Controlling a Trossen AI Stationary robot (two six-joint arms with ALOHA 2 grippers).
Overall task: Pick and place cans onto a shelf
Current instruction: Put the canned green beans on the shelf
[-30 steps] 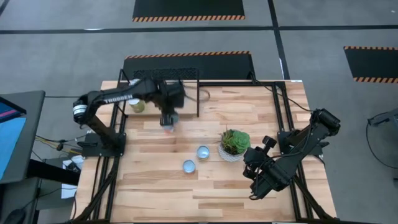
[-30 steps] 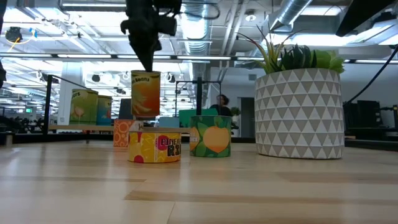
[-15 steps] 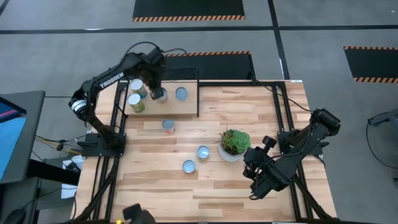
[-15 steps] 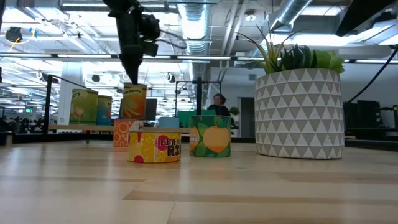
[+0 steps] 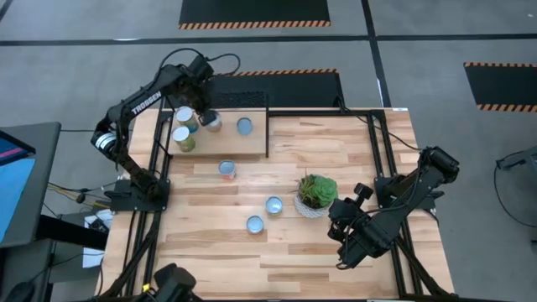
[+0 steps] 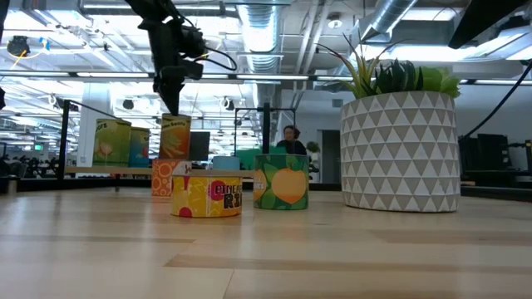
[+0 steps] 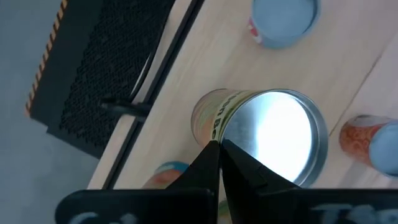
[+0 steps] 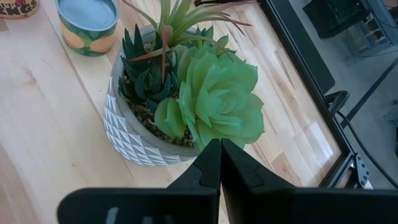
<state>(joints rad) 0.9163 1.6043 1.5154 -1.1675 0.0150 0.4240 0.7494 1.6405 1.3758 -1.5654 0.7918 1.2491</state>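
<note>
Now left gripper (image 7: 219, 149), jaws together, hangs just above silver-top can (image 7: 273, 140) on shelf (image 5: 252, 143).

Both arms are showing as dark, near-black jointed links. The left arm (image 5: 147, 101) is wearing white "TROSSEN" lettering along its upper link and a pale, whitish band around the joint near its elbow. A thin black cable is looping out beside its wrist, showing in the low view too. Its base is sitting as a dark block. The left gripper (image 7: 219, 163) is showing two smooth, matte black tapered fingers under a dark bar with faint pale marks. The right arm (image 5: 403, 201) is looking bulkier, with rounded black housings and a knobbly wrist. The right gripper (image 8: 217, 163) is showing the same black wedge-shaped fingers and bar.
</note>
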